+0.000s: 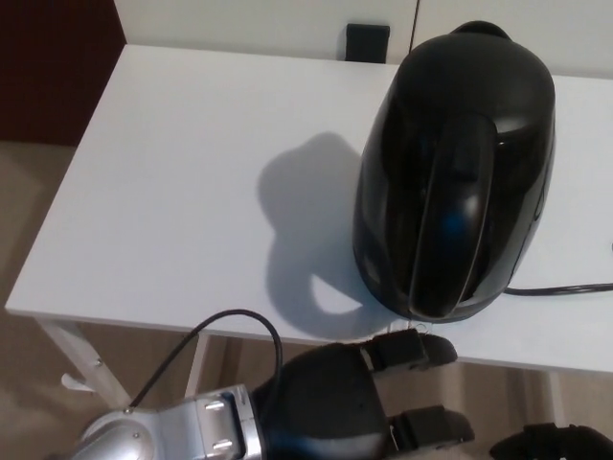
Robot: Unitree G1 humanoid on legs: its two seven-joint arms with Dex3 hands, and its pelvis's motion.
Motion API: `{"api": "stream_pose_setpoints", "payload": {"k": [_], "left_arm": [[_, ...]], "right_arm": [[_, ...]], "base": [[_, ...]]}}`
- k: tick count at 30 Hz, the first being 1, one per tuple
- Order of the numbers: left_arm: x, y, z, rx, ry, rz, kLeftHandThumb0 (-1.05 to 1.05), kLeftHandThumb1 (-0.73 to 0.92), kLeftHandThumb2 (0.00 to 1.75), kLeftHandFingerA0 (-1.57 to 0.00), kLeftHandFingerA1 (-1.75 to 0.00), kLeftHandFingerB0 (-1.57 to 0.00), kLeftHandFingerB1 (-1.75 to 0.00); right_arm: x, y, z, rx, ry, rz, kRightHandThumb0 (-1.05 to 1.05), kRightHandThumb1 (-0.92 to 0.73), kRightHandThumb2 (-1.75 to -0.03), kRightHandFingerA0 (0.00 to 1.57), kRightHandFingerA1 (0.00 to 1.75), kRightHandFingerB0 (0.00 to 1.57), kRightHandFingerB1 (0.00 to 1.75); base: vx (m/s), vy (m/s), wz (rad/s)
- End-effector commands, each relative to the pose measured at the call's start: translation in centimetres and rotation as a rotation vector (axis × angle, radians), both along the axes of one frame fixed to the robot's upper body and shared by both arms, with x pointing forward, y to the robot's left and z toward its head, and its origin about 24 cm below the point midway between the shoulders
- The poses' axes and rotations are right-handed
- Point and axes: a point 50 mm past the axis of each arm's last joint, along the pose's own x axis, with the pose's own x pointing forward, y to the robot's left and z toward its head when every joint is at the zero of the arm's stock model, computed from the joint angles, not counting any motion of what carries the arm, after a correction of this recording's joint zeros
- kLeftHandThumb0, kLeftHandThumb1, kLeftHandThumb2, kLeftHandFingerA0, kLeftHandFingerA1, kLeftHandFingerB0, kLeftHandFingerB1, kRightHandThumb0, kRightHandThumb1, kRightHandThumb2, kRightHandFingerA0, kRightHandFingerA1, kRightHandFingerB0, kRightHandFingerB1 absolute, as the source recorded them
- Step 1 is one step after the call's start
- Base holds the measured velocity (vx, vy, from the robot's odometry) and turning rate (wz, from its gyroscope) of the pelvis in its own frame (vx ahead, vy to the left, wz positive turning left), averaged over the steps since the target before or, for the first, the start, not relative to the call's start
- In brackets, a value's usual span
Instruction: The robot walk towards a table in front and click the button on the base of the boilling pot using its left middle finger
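Your left robot hand point(359, 402) sits low at the near edge of the white tabletop point(172, 182), fingers apart, holding nothing. The black kettle point(455, 172) stands just beyond it. The button isn't visible; next you'd likely raise the upper finger to the base.

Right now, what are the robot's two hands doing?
Left hand: open, holding nothing, just below the kettle.
Right hand: barely showing, cannot be told.

white table point(172, 172), beige floor point(29, 192), pale wall point(239, 19)
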Motion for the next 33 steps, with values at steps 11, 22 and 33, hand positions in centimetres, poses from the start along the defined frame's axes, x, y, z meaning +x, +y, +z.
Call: {"api": "stream_pose_setpoints", "payload": {"k": [11,22,33], "left_arm": [[1.2,0.5,0.1,0.001,-0.057,0.013,-0.35,0.59,0.59,-0.25,-0.34,-0.12,-0.27],[2.6,1.0,-0.1,0.012,-0.045,0.056,-0.38,0.63,0.59,-0.27,-0.33,-0.15,-0.27],[2.5,1.5,-1.5,0.050,-0.011,0.094,-0.42,0.65,0.61,-0.26,-0.34,-0.13,-0.27]], "right_arm": [[0.2,-0.9,0.4,0.001,0.020,0.084,-0.42,-0.74,-0.62,0.65,0.48,0.47,0.40],[1.2,-0.8,0.5,-0.027,0.025,0.041,-0.33,-0.67,-0.59,0.65,0.47,0.48,0.40],[0.2,-0.4,0.0,0.007,0.019,0.005,-0.23,-0.62,-0.58,0.64,0.48,0.53,0.42]], "base": [[0.00,0.000,0.01],[0.00,0.000,0.00],[0.00,0.000,0.00]]}}
